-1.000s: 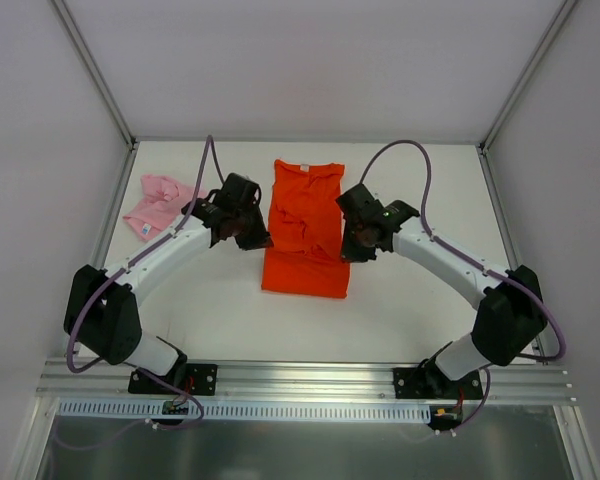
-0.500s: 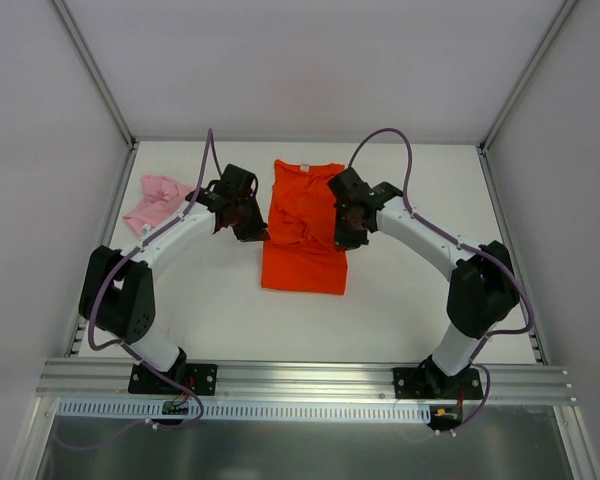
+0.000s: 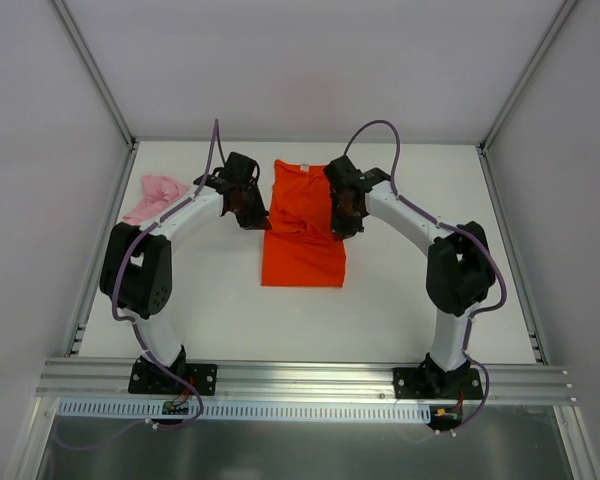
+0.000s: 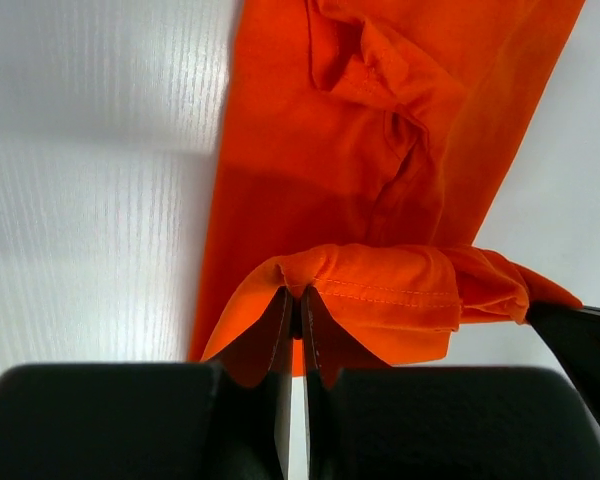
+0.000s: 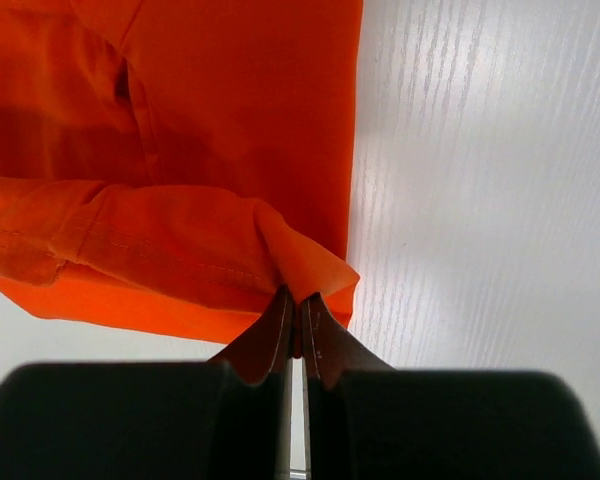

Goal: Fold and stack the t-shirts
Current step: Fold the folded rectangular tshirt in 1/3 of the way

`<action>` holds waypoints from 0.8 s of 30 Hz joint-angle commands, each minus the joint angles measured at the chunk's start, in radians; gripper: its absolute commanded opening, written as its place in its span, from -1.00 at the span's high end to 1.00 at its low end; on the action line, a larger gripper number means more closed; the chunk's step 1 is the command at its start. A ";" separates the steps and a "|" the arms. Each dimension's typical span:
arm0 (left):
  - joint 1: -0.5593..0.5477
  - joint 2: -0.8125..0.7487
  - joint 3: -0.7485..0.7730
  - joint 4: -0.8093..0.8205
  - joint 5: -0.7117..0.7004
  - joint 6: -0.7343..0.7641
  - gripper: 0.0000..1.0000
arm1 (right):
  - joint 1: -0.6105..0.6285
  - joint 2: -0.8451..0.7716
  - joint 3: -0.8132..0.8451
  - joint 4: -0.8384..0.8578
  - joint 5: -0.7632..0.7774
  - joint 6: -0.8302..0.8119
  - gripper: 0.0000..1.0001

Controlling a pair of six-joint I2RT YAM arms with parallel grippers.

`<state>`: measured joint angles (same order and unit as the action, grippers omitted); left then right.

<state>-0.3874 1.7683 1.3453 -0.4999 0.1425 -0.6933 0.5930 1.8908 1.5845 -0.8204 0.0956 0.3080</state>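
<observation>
The large bright orange-red soft cloth t-shirt (image 3: 302,255) lies in the middle of the white worktop (image 3: 400,290), collar toward the far wall, its sides folded in so it forms a long strip. The left tool (image 4: 292,300) has its two dark fingers pressed together on a hemmed fold of orange cloth at the shirt's left edge, holding that fold up off the layer below. The right tool (image 5: 292,302) pinches the matching fold at the right edge in the same way (each wrist view shows the fabric drawn into a small peak between the fingers). The lifted band of cloth runs between the two tools across the shirt's middle. The smaller pale pink cloth t-shirt (image 3: 156,196) sits crumpled near the worktop's far left corner, apart from the orange one.
</observation>
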 commanded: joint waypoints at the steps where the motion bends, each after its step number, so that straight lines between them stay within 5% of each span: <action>1: 0.021 0.032 0.058 0.004 0.015 0.049 0.99 | -0.018 0.025 0.060 -0.062 0.015 -0.038 0.98; 9: 0.025 0.114 0.115 -0.015 0.022 0.067 0.53 | -0.047 0.079 0.117 -0.068 0.009 -0.070 0.98; 12: 0.030 0.118 0.118 -0.015 -0.001 0.061 0.28 | -0.050 0.108 0.166 -0.066 0.001 -0.101 0.72; 14: 0.035 0.131 0.133 -0.014 0.006 0.063 0.07 | -0.050 0.142 0.222 -0.083 0.006 -0.109 0.38; 16: 0.038 0.137 0.144 -0.026 -0.004 0.060 0.08 | -0.050 0.157 0.250 -0.079 0.010 -0.119 0.25; 18: 0.042 0.129 0.149 -0.022 0.000 0.049 0.10 | -0.050 0.166 0.278 -0.071 0.016 -0.130 0.36; 21: 0.042 0.132 0.158 -0.048 0.002 0.052 0.07 | -0.053 0.198 0.334 -0.100 0.027 -0.144 -0.15; 24: 0.044 0.125 0.114 -0.049 0.012 0.064 0.07 | -0.052 0.177 0.309 -0.086 0.042 -0.147 -0.13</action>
<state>-0.3519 1.9041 1.4670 -0.5217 0.1520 -0.6460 0.5446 2.0789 1.8706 -0.8818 0.1059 0.1890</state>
